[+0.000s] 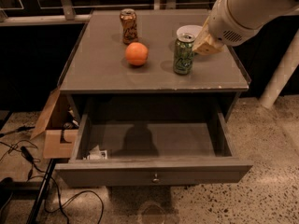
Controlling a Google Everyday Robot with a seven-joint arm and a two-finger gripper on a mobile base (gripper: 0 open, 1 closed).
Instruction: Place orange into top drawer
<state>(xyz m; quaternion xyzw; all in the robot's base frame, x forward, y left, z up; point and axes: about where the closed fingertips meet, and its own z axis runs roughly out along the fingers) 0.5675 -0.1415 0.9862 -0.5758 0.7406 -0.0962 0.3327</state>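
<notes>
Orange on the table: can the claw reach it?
Probably yes. The claw hangs by the green can, which stands between it and the orange, but nothing covers the orange from above.

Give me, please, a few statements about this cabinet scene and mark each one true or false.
1. The orange lies on the cabinet top. True.
2. The top drawer is shut. False: it is pulled out and open.
3. The hand is holding the orange. False: it is over the right side of the cabinet top, beside the green can and well apart from the orange.
4. The orange-brown can stands upright behind the orange. True.
5. The white bowl sits inside the drawer. False: it is on the cabinet top, behind the green can.
</notes>
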